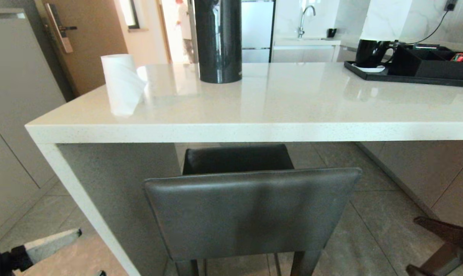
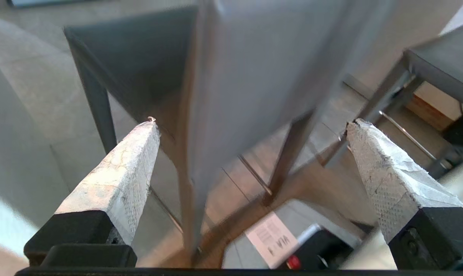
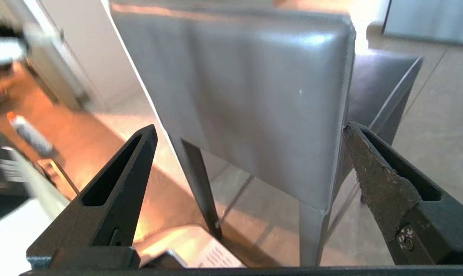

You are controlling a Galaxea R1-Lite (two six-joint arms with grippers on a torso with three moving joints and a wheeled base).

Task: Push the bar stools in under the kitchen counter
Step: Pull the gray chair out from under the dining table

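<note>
One bar stool stands in front of me, its dark grey backrest towards me and its seat partly under the edge of the white kitchen counter. My left gripper hangs low to the left of the backrest. My right gripper hangs low to its right. Neither touches the stool. In the left wrist view the left gripper is open, facing the backrest's edge, and a second bar stool stands beyond. In the right wrist view the right gripper is open, with the backrest ahead.
On the counter are a white paper roll, a tall black cylinder and a black tray with a mug. A grey cabinet front stands left of the counter's white side leg. Tiled floor lies to the stool's right.
</note>
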